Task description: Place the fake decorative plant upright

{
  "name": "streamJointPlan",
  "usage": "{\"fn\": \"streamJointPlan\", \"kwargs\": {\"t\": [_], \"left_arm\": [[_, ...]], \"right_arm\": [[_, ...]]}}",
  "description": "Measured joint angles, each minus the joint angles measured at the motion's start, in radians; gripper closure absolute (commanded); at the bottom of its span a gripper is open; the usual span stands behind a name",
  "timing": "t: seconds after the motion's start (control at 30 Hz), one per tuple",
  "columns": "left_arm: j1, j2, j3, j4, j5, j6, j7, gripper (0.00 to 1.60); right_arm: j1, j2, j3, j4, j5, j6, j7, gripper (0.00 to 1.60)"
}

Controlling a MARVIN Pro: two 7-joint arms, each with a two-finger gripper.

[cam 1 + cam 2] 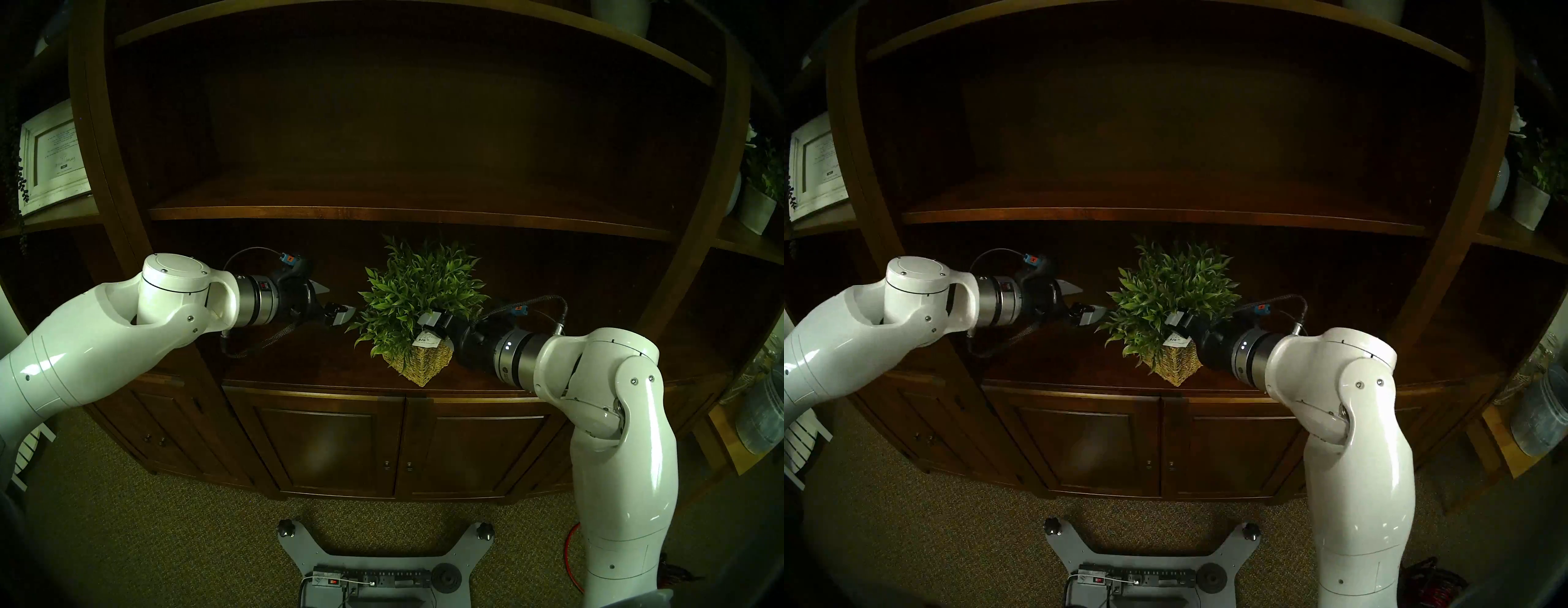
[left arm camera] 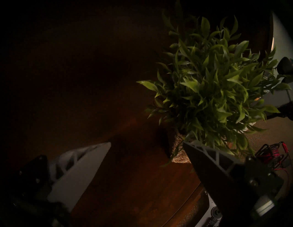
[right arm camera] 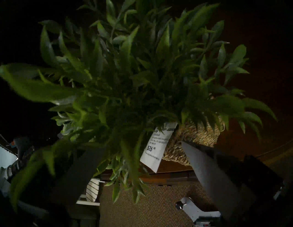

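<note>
The fake decorative plant stands upright on the lower shelf of a dark wood cabinet, in its tan woven basket with a white tag. My left gripper is open and empty just left of the leaves; in the left wrist view the basket lies beside one finger. My right gripper reaches into the leaves from the right. In the right wrist view its fingers stand wide apart, with leaves and the tag between them and the basket ahead.
The shelf board above hangs low over the plant. A framed picture and a dark trailing vine are at far left. A sparse plant in a whitish pot and a glass jar are at far right.
</note>
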Motion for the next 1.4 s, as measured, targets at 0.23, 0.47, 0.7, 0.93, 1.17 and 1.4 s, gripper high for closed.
{"fn": "streamJointPlan", "kwargs": {"t": [0.23, 0.47, 0.7, 0.93, 1.17, 1.4], "left_arm": [[0.033, 0.083, -0.055, -0.057, -0.013, 0.008, -0.008, 0.0], [0.047, 0.15, -0.095, -0.071, -0.03, 0.027, -0.019, 0.0], [0.053, 0.19, -0.122, -0.079, -0.047, 0.059, -0.034, 0.0], [0.062, 0.217, -0.133, -0.102, -0.069, 0.103, -0.058, 0.0], [0.073, 0.234, -0.134, -0.131, -0.081, 0.145, -0.08, 0.0], [0.08, 0.244, -0.134, -0.15, -0.085, 0.18, -0.095, 0.0]], "right_arm": [[-0.076, 0.016, 0.004, -0.072, 0.003, 0.0, -0.002, 0.0], [-0.15, 0.033, 0.002, -0.102, 0.015, 0.0, 0.001, 0.01], [-0.22, 0.052, 0.011, -0.107, 0.021, 0.0, 0.001, 0.0], [-0.278, 0.074, 0.045, -0.108, 0.021, 0.0, 0.001, 0.0], [-0.307, 0.092, 0.088, -0.108, 0.023, 0.0, 0.008, 0.0], [-0.314, 0.105, 0.124, -0.109, 0.029, 0.0, 0.02, 0.0]]}}
